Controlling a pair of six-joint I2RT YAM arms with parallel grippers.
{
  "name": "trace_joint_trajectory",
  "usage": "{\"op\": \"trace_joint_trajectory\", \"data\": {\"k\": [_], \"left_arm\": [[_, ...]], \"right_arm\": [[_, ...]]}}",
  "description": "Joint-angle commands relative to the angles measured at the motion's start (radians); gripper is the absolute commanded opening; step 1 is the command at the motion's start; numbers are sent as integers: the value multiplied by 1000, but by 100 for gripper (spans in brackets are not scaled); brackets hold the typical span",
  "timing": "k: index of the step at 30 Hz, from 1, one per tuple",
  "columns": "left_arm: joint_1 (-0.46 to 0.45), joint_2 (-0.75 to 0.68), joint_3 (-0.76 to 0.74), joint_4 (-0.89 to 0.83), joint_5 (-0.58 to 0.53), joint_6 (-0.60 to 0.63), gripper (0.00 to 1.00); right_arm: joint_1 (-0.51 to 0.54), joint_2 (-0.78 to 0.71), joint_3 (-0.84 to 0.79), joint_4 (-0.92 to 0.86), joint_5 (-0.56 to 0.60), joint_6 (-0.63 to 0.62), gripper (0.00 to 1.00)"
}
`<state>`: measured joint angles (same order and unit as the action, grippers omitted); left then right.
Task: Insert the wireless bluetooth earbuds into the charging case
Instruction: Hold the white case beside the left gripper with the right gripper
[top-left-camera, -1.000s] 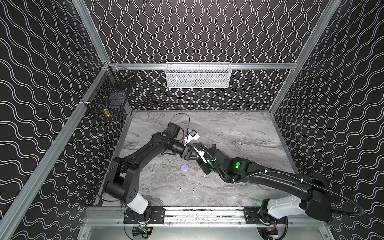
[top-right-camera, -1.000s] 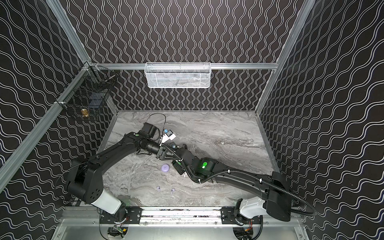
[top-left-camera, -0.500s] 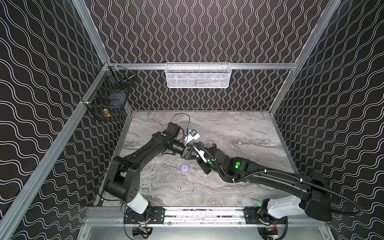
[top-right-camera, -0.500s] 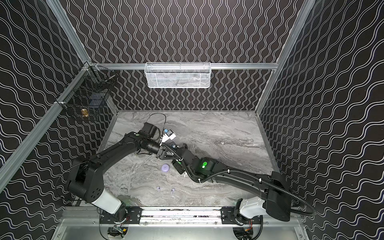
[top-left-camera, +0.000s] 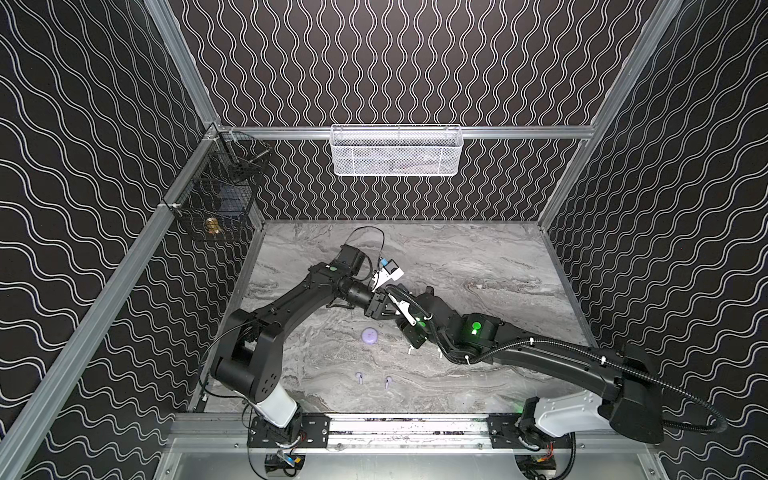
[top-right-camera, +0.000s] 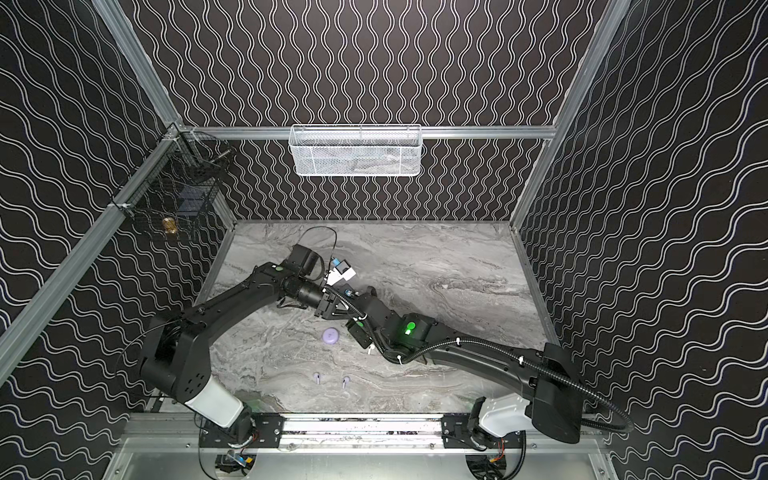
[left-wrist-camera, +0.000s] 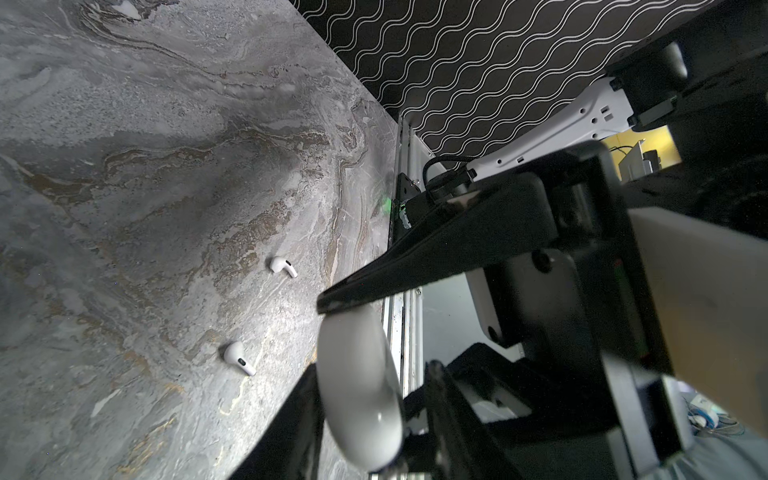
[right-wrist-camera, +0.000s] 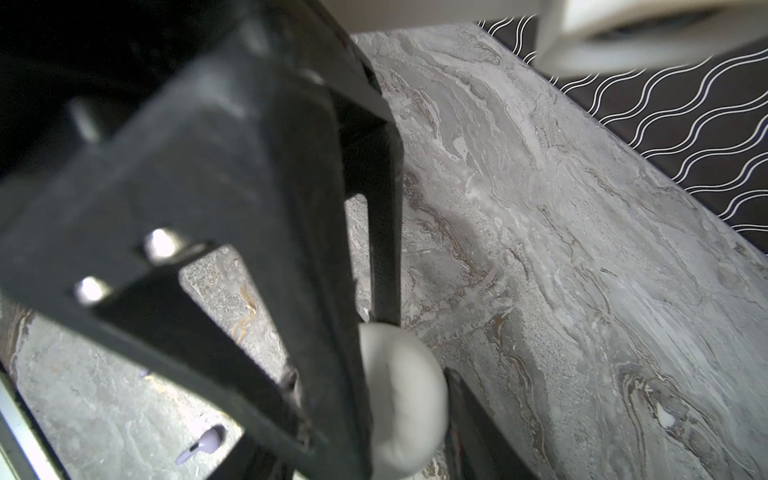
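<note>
- Gripping white charging case (left-wrist-camera: 360, 395): my left claw (left-wrist-camera: 322, 340) and right claw (right-wrist-camera: 405, 399) both pinch it.
- Likely light, rigid, slippery; hold across flat faces.

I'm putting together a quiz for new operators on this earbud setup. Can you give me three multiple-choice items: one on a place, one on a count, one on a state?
1. Where is the lavender case?
A) on the table
B) in the white mesh basket
C) between the jaws

2. How many lavender earbuds lie loose on the table?
A) one
B) two
C) four

3. What is the state of the white case?
A) lying flat on the table
B) held off the table between black jaws
C) hanging on the wall

Answers:
1 A: both top views show it resting on the marble.
2 B: a second one lies beside the first.
3 B: both wrist views show it between jaws with the table well behind it.
</note>
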<state>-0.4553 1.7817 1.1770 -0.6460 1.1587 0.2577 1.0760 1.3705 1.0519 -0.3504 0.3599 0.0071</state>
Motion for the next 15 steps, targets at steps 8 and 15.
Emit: {"op": "trace_joint_trajectory", "data": {"k": [8,15], "left_arm": [[-23,33,13,-122,12,63,52],[-23,42,23,-136,8,74,53]], "right_arm": [[-18,-30,22,105,101,-10,39],[-18,-25,33,84,108,-21,39]]}}
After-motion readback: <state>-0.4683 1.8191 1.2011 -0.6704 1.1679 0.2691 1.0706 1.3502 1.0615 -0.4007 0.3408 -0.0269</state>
